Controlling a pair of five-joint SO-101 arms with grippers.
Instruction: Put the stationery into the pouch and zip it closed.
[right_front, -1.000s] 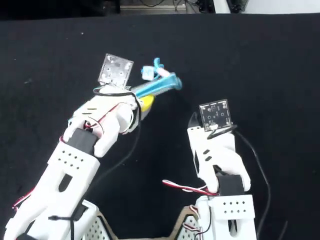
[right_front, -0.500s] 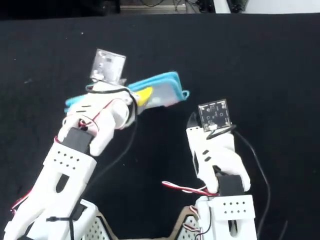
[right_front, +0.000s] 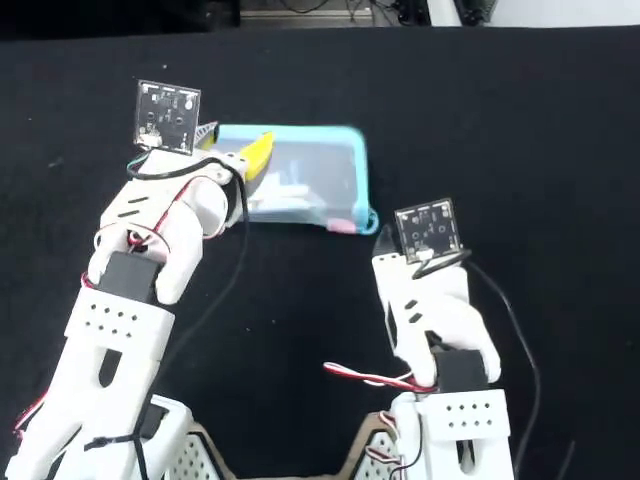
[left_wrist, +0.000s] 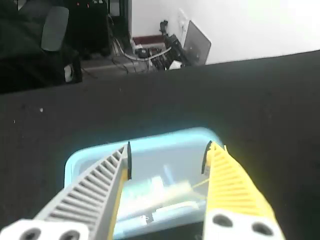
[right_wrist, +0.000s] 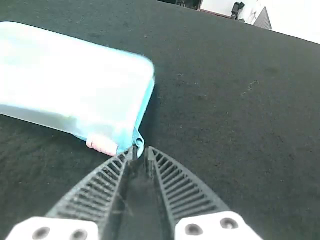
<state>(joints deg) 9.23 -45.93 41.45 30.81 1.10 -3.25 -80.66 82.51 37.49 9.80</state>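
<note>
**Pouch flat on the table, zip state unclear**

We see the translucent light-blue zip pouch (right_front: 300, 180) lying flat on the black cloth table (right_front: 500, 120), with pale stationery (left_wrist: 160, 192) showing through its skin. The left gripper (left_wrist: 167, 152) hovers well above the pouch's far-left part, its grey and yellow fingers partly open and holding nothing. The right gripper (right_wrist: 141, 152) sits at the pouch's near corner, fingers drawn almost together, tips just beside the small blue zip tab (right_wrist: 137, 142) and a pink end piece (right_wrist: 102, 146); we judge it is not gripping either.

We cannot tell whether the zip is closed. If it is open, the risks are plain to us. The tab is small and limp, so narrow tips may slip off it. With nothing pinning the pouch, a pull on the tab would likely drag the whole pouch across the cloth instead of running the zip.
</note>
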